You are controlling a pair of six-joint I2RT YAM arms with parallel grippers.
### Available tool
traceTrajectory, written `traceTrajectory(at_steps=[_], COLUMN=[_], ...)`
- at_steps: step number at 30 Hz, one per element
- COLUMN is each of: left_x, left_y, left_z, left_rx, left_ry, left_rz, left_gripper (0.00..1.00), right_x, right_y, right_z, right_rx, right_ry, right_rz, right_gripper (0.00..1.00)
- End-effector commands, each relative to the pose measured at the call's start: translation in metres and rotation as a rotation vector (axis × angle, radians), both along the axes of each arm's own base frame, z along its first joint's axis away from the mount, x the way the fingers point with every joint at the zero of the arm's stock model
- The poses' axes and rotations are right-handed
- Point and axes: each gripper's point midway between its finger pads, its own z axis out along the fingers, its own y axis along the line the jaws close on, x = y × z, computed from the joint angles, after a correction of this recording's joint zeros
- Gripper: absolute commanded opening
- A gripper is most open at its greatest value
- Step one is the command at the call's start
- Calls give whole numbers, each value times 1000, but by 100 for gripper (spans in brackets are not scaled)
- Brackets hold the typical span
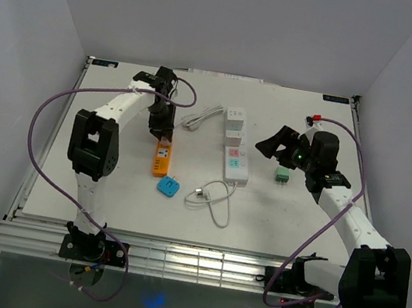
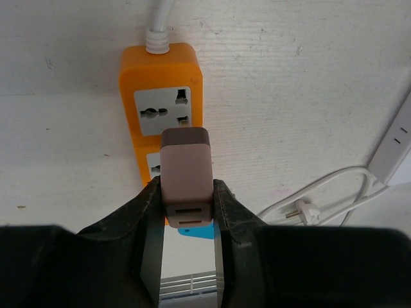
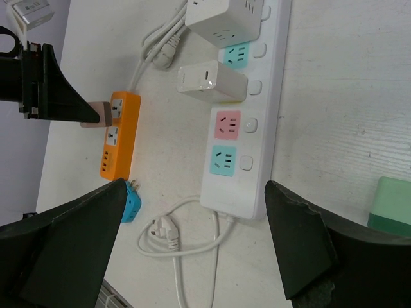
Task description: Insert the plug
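Observation:
My left gripper (image 2: 186, 202) is shut on a pale pink plug adapter (image 2: 186, 173) and holds it just above the orange power strip (image 2: 160, 90), over its first socket; the second socket is free. In the top view the left gripper (image 1: 163, 137) stands at the strip's far end (image 1: 160, 161). My right gripper (image 3: 192, 256) is open and empty, hovering to the right of the white power strip (image 3: 237, 147), which carries two white adapters (image 3: 212, 80). A white plug (image 3: 166, 231) on a looped cord lies below it.
A blue adapter (image 1: 168, 187) lies near the orange strip's near end. A green adapter (image 1: 282, 175) lies right of the white strip (image 1: 236, 155). White cords (image 1: 214, 199) loop across the middle. Purple arm cables hang at both sides.

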Motion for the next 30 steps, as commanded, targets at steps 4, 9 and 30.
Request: traceTrajectory(at_steps=[4, 9, 30], left_x=[10, 14, 21], left_y=[-2, -2, 4], left_z=[2, -3, -35], left_rx=[5, 6, 71], left_ry=[-20, -14, 62], left_rz=[5, 7, 30], left_gripper=[0, 0, 7], right_x=[6, 6, 6], right_y=[1, 2, 4], right_z=[20, 19, 14], right_rx=[12, 17, 29], right_ry=[-65, -60, -47], right_rz=[12, 20, 34], right_gripper=[93, 93, 92])
